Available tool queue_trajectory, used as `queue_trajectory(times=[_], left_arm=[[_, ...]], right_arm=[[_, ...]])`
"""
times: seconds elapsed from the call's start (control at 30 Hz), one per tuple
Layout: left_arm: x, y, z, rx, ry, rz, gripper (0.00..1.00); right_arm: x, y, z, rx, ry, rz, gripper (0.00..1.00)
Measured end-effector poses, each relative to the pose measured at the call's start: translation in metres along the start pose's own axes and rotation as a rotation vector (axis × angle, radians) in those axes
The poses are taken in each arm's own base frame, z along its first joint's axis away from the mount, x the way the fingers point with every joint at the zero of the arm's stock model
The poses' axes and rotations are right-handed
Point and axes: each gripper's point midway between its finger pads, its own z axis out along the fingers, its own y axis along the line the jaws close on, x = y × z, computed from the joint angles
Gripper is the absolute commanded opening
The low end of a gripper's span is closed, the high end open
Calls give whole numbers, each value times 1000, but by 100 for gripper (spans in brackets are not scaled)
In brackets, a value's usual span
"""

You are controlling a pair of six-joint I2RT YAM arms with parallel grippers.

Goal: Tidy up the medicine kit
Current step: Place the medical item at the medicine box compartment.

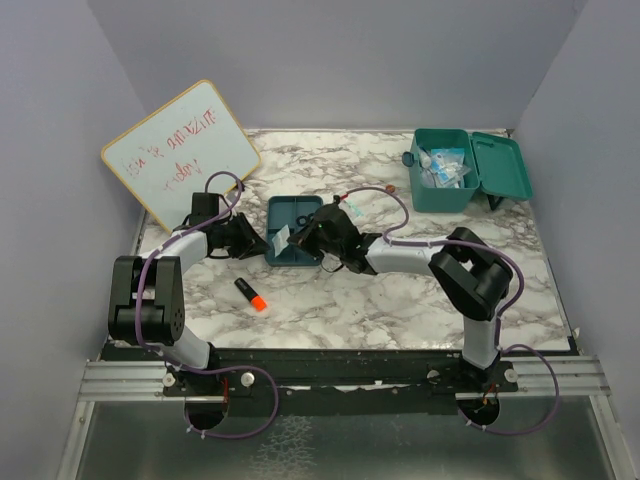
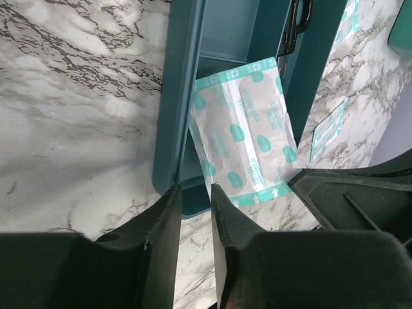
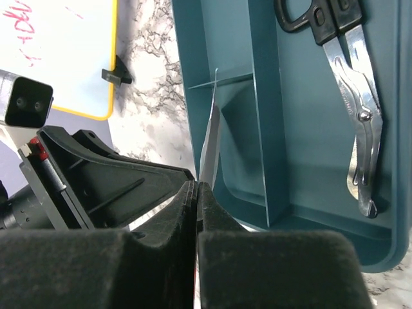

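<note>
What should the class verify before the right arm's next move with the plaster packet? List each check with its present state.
1. Right gripper shut on the plaster packet: ok.
2. Packet hangs over the narrow compartment of the divided tray: ok.
3. Scissors lie in the wide compartment, apart from the packet: ok.
4. Left gripper is at the tray's corner, fingers slightly parted; touching the rim: cannot tell.
5. Medicine kit lid open: ok.
6. Marker lies loose on the table: not ok.
</note>
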Motion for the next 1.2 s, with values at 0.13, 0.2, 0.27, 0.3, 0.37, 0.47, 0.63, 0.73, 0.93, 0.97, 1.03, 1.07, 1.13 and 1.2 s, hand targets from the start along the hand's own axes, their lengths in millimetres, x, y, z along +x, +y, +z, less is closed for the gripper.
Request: queue_trajectory(times=[0.13, 0.2, 0.27, 0.3, 0.37, 0.47, 0.63, 0.73, 0.93, 0.97, 1.03, 1.07, 1.13, 1.2], left_arm=[[-1, -1, -1, 2, -4, 4, 38], [-2, -3, -2, 5, -10, 7, 40], [-3, -5, -5, 10, -20, 15, 42], [-4, -7, -6, 12, -24, 19, 42], [-5, -7, -7, 12, -29, 22, 42], [-5, -7, -7, 10, -28, 21, 43], [-4, -6, -7, 3, -28, 21, 45], [-4, -5, -7, -2, -29, 21, 45], [-4, -4, -8, -6, -32, 24, 46], [-5, -4, -8, -7, -34, 25, 46], [-5, -5, -9, -6, -37, 28, 48], [-5, -5, -9, -7, -38, 28, 49], [-5, -5, -9, -7, -39, 29, 49], [-6, -5, -9, -9, -39, 29, 50]], right_arm=[[6, 1, -1, 9, 4, 13, 17], [8, -1, -1, 18, 9, 18, 18], [10, -3, -1, 28, 14, 19, 20], [11, -4, -2, 32, 15, 18, 20], [13, -6, -2, 42, 20, 16, 20], [16, -10, -3, 58, 29, 10, 20], [21, -15, -4, 79, 41, 1, 17], [22, -18, -2, 85, 43, 0, 14], [28, -24, 2, 101, 53, -2, 5], [29, -25, 3, 103, 54, -2, 2], [29, -26, 6, 107, 55, 1, 1], [29, -26, 6, 107, 54, 6, 1], [29, -27, 7, 109, 51, 15, 1], [27, -26, 7, 109, 41, 23, 1]])
